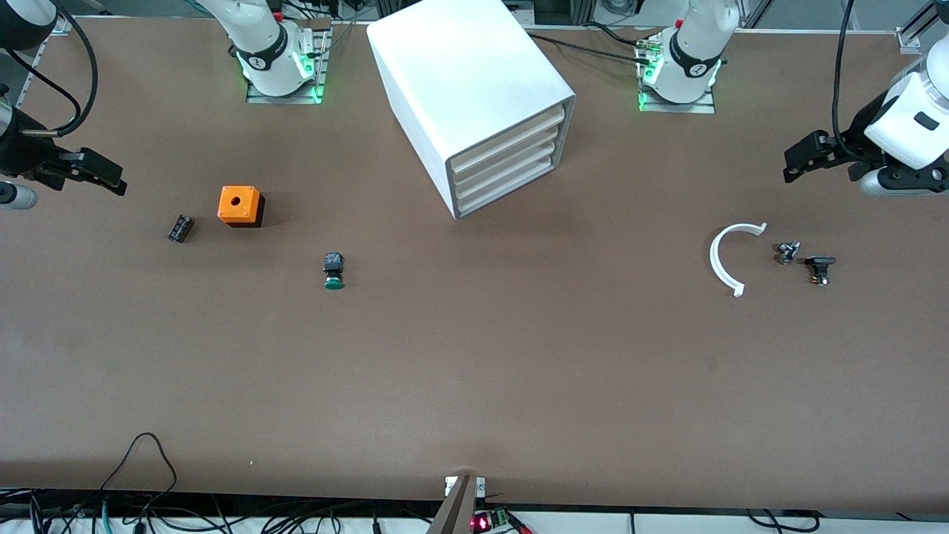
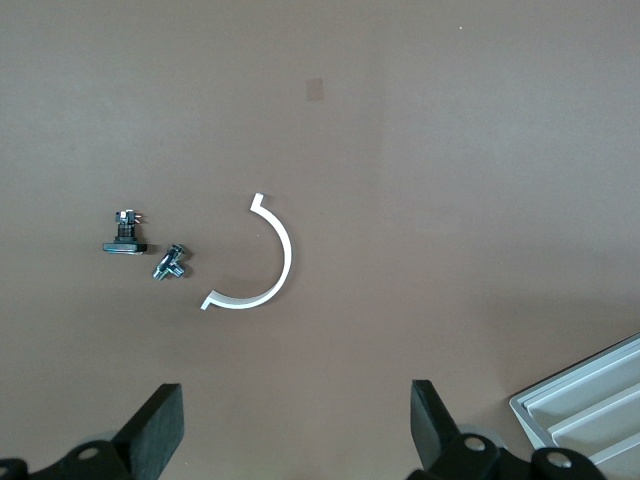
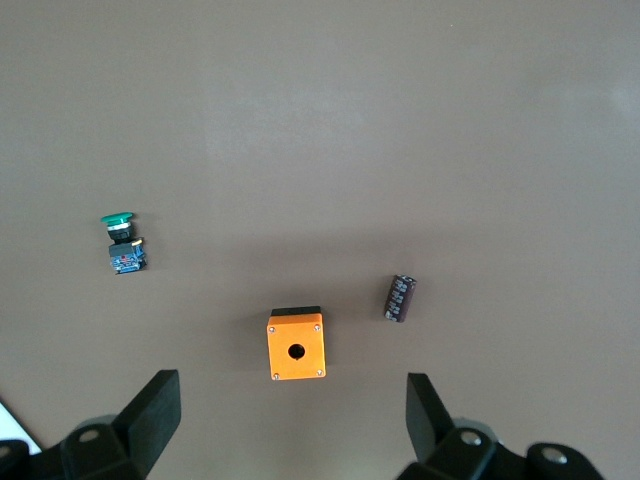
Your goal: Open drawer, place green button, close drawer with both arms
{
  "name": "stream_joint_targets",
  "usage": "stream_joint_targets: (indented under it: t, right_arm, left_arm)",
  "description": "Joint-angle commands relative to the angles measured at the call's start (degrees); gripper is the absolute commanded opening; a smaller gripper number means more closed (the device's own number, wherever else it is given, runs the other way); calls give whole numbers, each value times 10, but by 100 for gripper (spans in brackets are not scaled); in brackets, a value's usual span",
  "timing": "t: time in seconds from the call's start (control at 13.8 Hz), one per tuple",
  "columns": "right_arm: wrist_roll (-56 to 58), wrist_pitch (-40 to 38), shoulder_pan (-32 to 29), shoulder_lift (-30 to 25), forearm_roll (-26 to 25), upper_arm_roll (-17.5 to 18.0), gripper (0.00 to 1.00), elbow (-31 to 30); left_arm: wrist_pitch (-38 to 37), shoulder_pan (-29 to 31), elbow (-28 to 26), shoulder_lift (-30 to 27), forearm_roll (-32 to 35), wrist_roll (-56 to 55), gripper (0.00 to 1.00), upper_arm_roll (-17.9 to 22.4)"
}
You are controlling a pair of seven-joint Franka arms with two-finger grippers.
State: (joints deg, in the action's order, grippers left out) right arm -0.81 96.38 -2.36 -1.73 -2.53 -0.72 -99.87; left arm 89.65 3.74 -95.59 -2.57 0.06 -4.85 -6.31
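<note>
Button (image 1: 334,271): lay on its side on the table (image 1: 474,386), nearest the front camera of the task's things, green cap toward that camera, black body toward the robots' bases, so long axis ran camera-to-bases. Sat in open space toward the right arm's end, well apart from everything else; also showed in the right wrist view (image 3: 122,243).

White curved strip (image 1: 730,256), small metal fitting (image 1: 787,252) and small black fitting (image 1: 820,267): lay close together toward the left arm's end.

Black ribbed block (image 1: 180,228) and orange cube (image 1: 240,205): stood a little farther from the camera than the button, near each other, toward the right arm's end.

Drawer (image 1: 508,185): lowest of the white cabinet's (image 1: 474,89) stack, fully shut, front flush with those above. Faced slantwise toward the camera and the left arm's end.

Right gripper (image 1: 111,178): hung high over the table at the right arm's end, fingers spread wide, holding nothing; own wrist view (image 3: 290,425) looked down on cube, block and button.

Left gripper (image 1: 795,165): hung over the left arm's end of the table, fingers likewise spread and empty (image 2: 295,430), with a corner of the cabinet in its wrist view.

Judged from this: left arm better placed for the drawer front, right arm nearer the button; a grasp across the button's body would want the fingers closing crosswise to that camera-to-bases axis.
</note>
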Motion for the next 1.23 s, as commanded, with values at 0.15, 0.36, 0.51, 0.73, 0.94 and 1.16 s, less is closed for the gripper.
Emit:
stream_joint_targets:
  t: [0.15,0.36,0.51,0.73,0.94,1.16]
  right_arm:
    - [11,-1,0,-13,10,0,100,-9]
    - [11,-1,0,-13,10,0,100,-9]
    - [11,1,0,-12,10,0,100,-9]
    - [11,1,0,-10,11,0,100,-9]
    - [9,1,2,-8,37,1,100,-8]
    - [5,26,9,14,43,1,100,-8]
  left_arm:
    - [-19,-2,21,9,5,11,100,-2]
    - [-19,-2,21,9,4,9,100,-2]
    - [-19,-2,21,9,4,8,100,-2]
    - [-22,-3,20,29,12,5,100,-16]
    - [-22,0,20,36,8,12,100,-13]
    - [-24,-5,19,65,13,11,100,-21]
